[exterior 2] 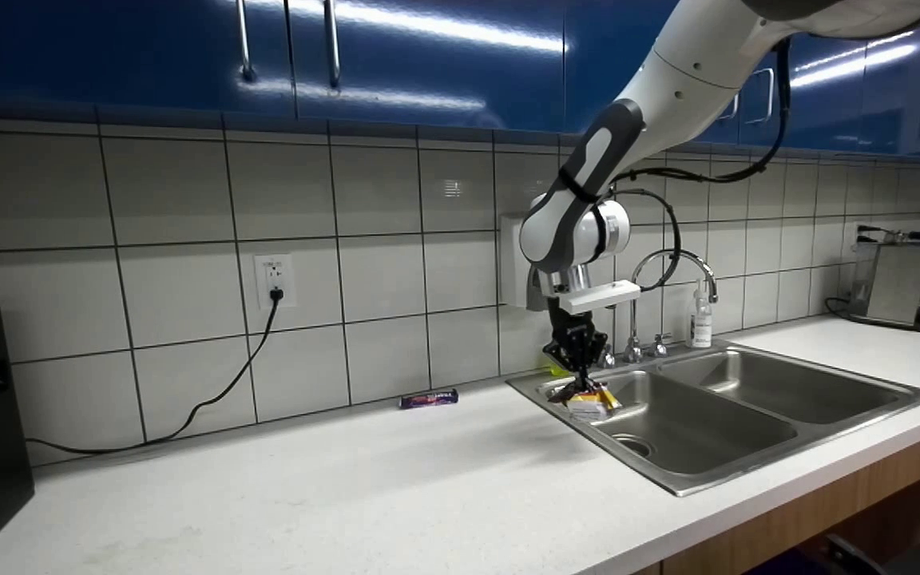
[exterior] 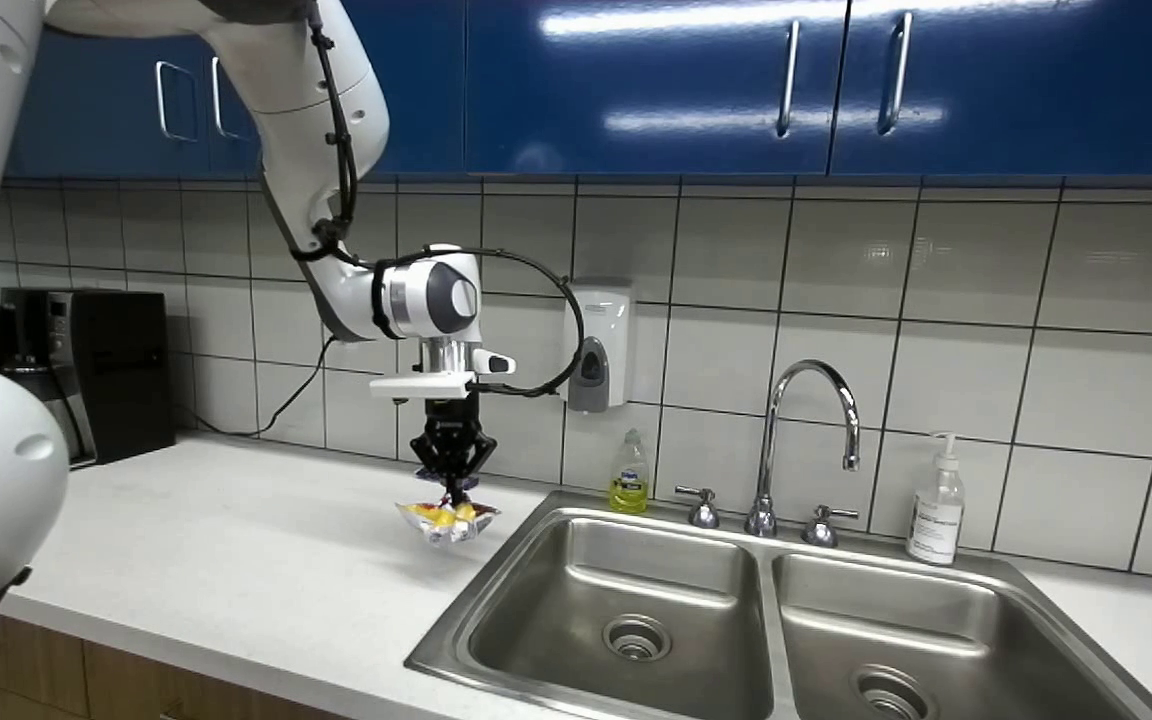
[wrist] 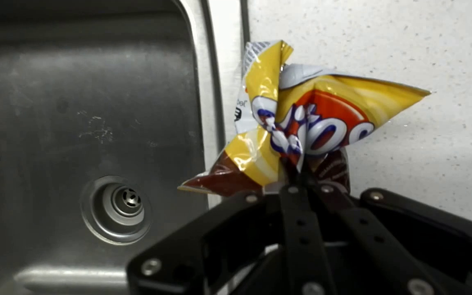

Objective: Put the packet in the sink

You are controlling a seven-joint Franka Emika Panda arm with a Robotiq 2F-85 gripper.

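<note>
The packet [exterior: 446, 522] is yellow and white with dark red parts. My gripper [exterior: 456, 494] is shut on it and pinches its middle into folds. In the wrist view the packet [wrist: 326, 102] hangs at the fingertips [wrist: 301, 176], above the sink's metal rim and the white counter. The packet also shows in an exterior view [exterior 2: 590, 404], near the sink's edge. The sink [exterior: 626, 570] is stainless steel with two basins. Its left basin shows in the wrist view [wrist: 96, 90], to the left of the packet, with the round drain in it.
A chrome faucet [exterior: 768, 450] with two handles stands behind the basins. A yellow soap bottle [exterior: 629, 480] and a white-labelled pump bottle [exterior: 937, 510] stand on the sink's back edge. A wall dispenser [exterior: 599, 345] hangs behind the gripper. A purple wrapper [exterior 2: 429, 399] lies by the wall.
</note>
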